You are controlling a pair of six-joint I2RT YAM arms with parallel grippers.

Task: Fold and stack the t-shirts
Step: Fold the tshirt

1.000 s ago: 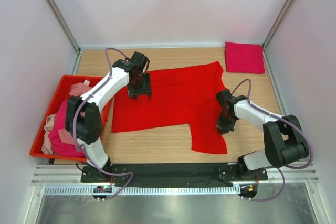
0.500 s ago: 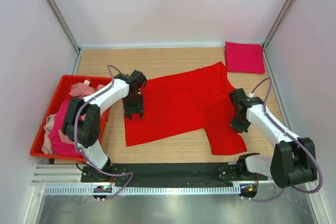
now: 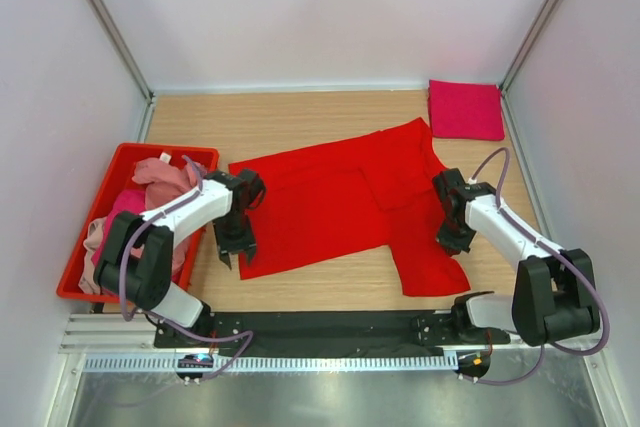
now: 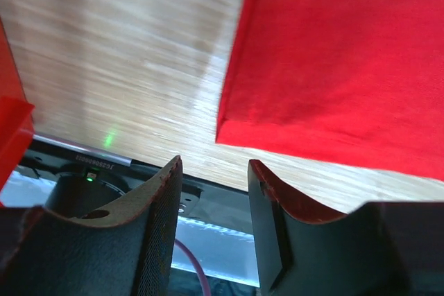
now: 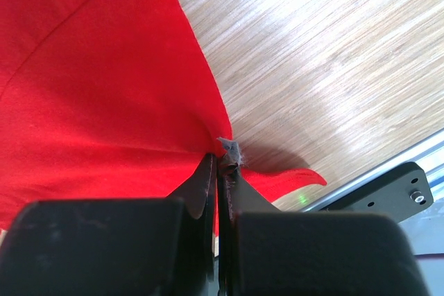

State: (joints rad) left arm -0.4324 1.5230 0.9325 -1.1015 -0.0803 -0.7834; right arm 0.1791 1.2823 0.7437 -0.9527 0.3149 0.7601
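At my far left, the red bin (image 3: 140, 151) holds the unfolded shirts (image 3: 128, 215) out of the way. My left gripper (image 4: 214, 171) hangs with jaws apart and nothing between them, just off the near-left corner of the red t-shirt (image 3: 320, 202), ready, I judge, to take it. That shirt lies spread mid-table, crooked, a flap doubled over near its right side. My right gripper (image 5: 220, 164) pinches its right edge to pull it flat. The folded magenta t-shirt (image 3: 466, 109) sits at the far right corner, starting the stack.

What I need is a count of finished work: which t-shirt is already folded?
The magenta t-shirt in the far right corner: a neat flat square. The bright red t-shirt lies spread out, and the shirts in the bin are crumpled heaps.
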